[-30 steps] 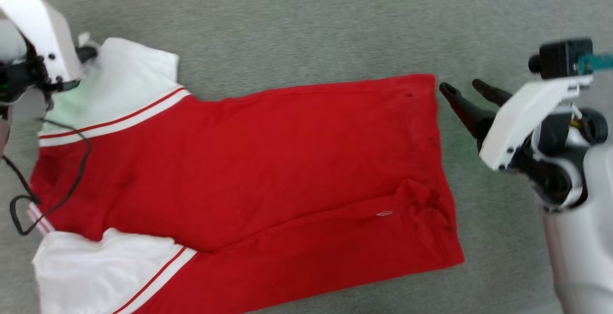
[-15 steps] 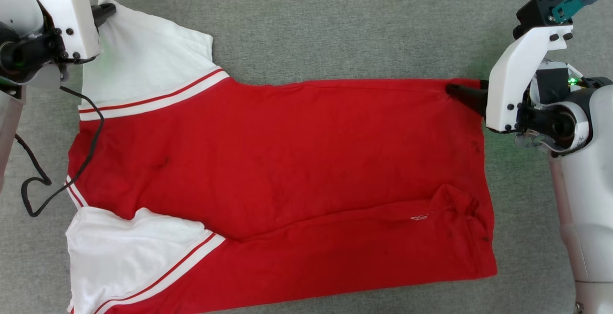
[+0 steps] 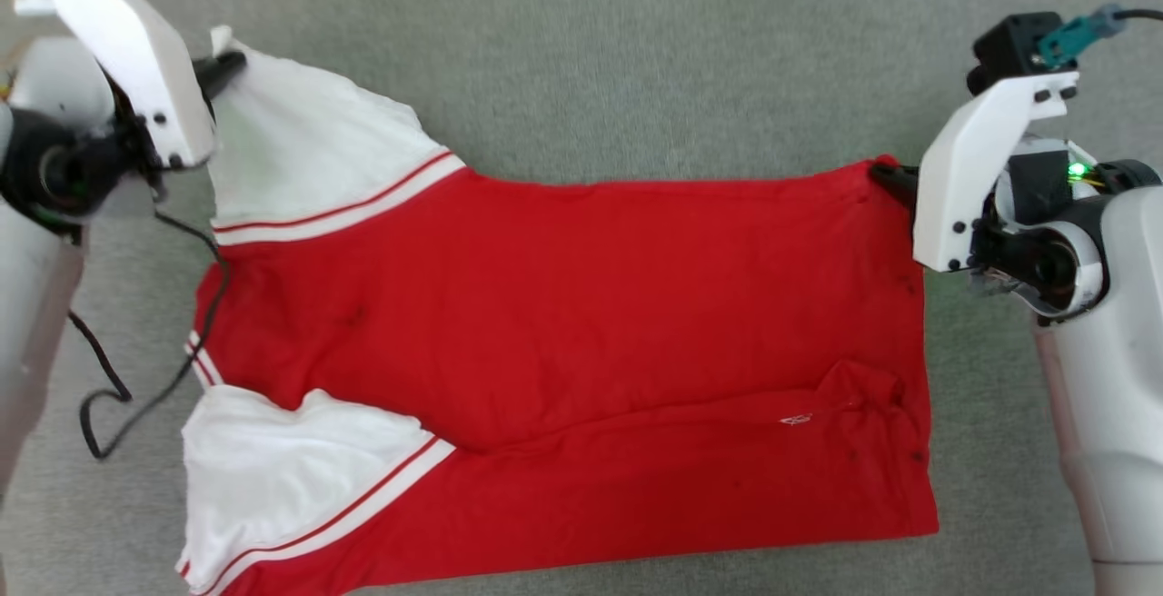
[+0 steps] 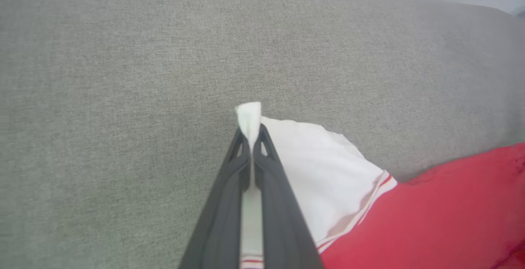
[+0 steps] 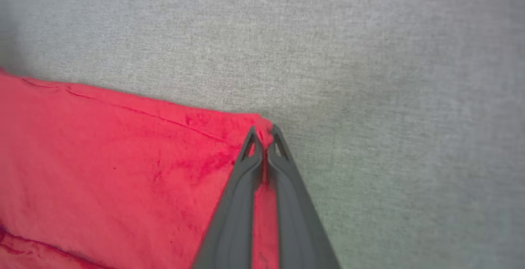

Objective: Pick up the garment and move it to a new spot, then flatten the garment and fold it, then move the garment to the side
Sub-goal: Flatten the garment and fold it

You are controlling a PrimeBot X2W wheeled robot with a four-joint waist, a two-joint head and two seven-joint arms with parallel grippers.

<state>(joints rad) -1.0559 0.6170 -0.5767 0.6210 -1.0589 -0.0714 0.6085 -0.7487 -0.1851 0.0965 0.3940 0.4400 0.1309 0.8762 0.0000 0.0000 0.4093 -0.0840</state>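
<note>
The garment (image 3: pixel 581 332), a red jersey with white parts and white-and-red striped trim, lies spread across the grey cloth surface. My left gripper (image 3: pixel 225 64) at the upper left is shut on a white corner of the garment (image 4: pixel 328 178), and that corner pokes out past the closed fingers (image 4: pixel 266 170) of the left gripper (image 4: pixel 249 127). At the right, my right gripper (image 3: pixel 886 173) is shut on the garment's far red corner. In the right wrist view the right gripper (image 5: pixel 263 131) pinches that corner of the garment (image 5: pixel 123 170) between its fingers (image 5: pixel 242 203).
A black cable (image 3: pixel 136 378) hangs in a loop from my left arm over the garment's left edge. The grey cloth surface (image 3: pixel 636 60) stretches on behind and to the sides of the garment.
My right gripper has reached the garment's far right corner and shut on it. The left gripper has kept its hold on the white corner. The head camera has shifted.
</note>
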